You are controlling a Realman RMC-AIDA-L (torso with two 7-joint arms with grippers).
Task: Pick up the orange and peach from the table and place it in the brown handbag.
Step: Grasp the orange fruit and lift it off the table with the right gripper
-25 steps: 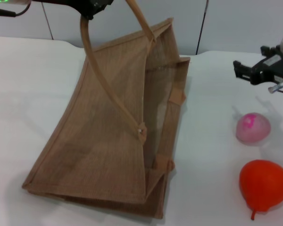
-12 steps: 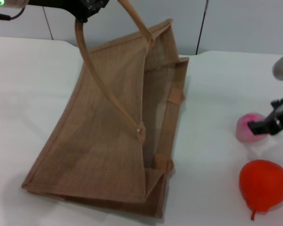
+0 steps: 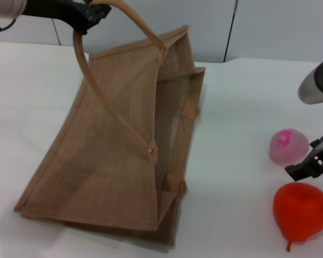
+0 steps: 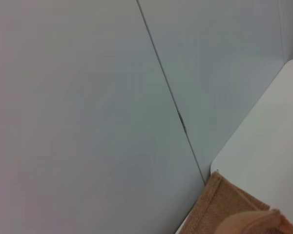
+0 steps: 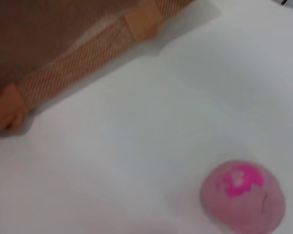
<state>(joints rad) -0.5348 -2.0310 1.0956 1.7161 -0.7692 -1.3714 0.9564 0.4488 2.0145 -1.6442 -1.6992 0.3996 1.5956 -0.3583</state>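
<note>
Jute, tan and coarse-woven, takes up the left side of the desk [image 3: 247, 91]: the brown handbag [image 3: 113, 156] slumps there with one looped handle pulled up by the left claw [image 3: 89, 13], which is closed on that handle (its fingertips are not plainly visible, but the strap hangs from it and the bag's mouth gapes toward the fruits). Everything else lies well to the right of that claw.

Further right, the peach [image 3: 289, 145] sits on the desk just up and left of the right claw [image 3: 307, 166]; the orange [image 3: 301, 210] sits just below that claw, nearly under it, its pointed stem end aimed toward the desk's near edge. The right claw hovers between the two fruits, close to both; whether its fingers are spread I cannot tell. Its wrist camera shows the peach [image 5: 243, 196] alone, with the bag's side beyond it.

Both fruits belong to the right arm by nearness, and the orange looks the shorter reach, almost straight down.
</note>
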